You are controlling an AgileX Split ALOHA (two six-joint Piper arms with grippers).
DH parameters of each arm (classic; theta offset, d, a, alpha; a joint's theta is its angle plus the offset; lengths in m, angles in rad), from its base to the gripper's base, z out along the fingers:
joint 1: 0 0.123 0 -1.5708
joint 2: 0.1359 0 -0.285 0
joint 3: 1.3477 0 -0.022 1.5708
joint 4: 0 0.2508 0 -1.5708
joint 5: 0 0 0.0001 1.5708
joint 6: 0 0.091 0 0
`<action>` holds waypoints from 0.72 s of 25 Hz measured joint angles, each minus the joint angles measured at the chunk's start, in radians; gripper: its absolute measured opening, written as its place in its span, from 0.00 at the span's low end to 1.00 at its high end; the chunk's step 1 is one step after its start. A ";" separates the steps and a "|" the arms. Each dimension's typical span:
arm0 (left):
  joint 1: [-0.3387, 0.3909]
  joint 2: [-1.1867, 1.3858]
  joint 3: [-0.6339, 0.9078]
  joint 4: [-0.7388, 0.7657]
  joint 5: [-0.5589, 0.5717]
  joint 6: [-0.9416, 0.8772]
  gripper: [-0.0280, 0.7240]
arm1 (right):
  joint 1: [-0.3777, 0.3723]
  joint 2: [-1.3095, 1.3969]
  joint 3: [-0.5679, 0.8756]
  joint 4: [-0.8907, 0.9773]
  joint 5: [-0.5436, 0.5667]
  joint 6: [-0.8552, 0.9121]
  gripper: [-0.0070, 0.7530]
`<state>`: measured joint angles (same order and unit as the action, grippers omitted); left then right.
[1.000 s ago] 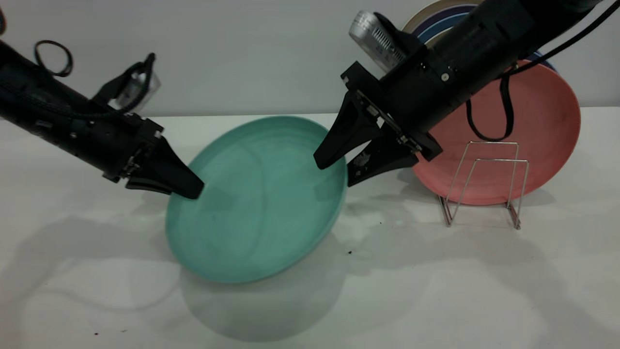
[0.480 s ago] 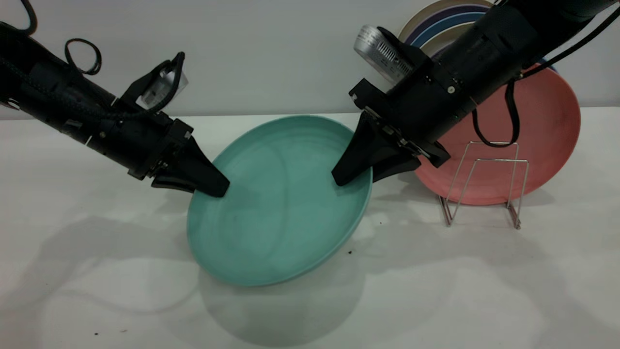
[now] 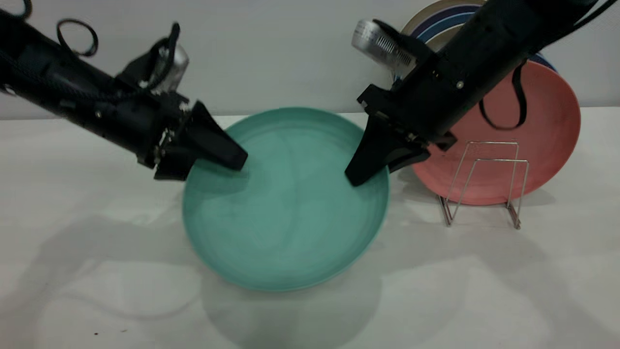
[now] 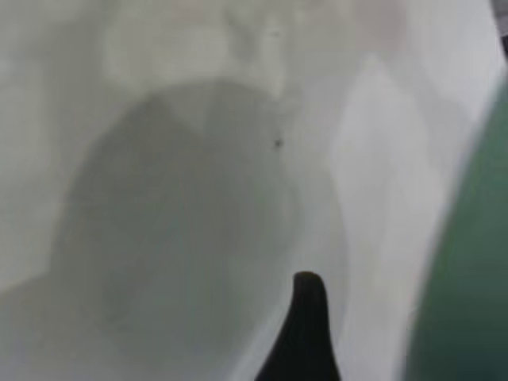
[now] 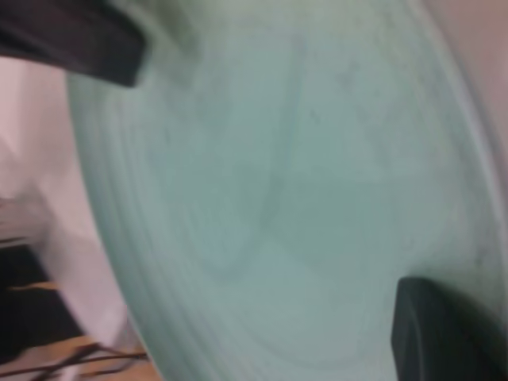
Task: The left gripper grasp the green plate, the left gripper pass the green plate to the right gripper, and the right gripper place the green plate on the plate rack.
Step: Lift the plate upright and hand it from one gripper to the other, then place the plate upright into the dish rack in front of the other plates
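Green plate held by the right gripper above the worktop.
The left gripper (image 3: 220, 157) releases the green plate (image 3: 286, 198) at its 10 o'clock rim; the right gripper (image 3: 370, 167) fingers grasp its 2 o'clock rim. The plate rack (image 3: 487, 182) stands at 3 o'clock. No legible markings.

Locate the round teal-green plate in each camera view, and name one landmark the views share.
Exterior view: round teal-green plate at centre, tilted above the white table.
Left wrist view: a green strip at the right edge.
Right wrist view: it fills most of the picture.
Shared landmark: the left claw's black finger on the plate's rim, also in the right wrist view.
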<state>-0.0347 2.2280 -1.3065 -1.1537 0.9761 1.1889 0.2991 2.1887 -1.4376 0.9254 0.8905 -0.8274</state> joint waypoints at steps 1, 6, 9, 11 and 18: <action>0.000 -0.016 0.000 0.000 0.005 -0.004 0.99 | 0.000 -0.009 0.000 -0.023 -0.010 -0.001 0.08; 0.000 -0.120 0.000 0.005 0.013 -0.008 0.93 | 0.000 -0.064 0.000 -0.197 -0.076 -0.008 0.08; 0.000 -0.186 0.000 0.039 0.014 -0.009 0.89 | 0.000 -0.119 0.000 -0.322 -0.111 -0.014 0.08; 0.000 -0.223 0.000 0.063 0.001 -0.009 0.87 | 0.000 -0.173 0.000 -0.394 -0.128 -0.037 0.08; 0.003 -0.259 0.000 0.084 -0.032 -0.010 0.83 | 0.000 -0.458 0.074 -0.616 -0.251 -0.282 0.08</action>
<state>-0.0319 1.9690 -1.3065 -1.0694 0.9440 1.1789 0.2991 1.7304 -1.3634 0.3091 0.6395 -1.1099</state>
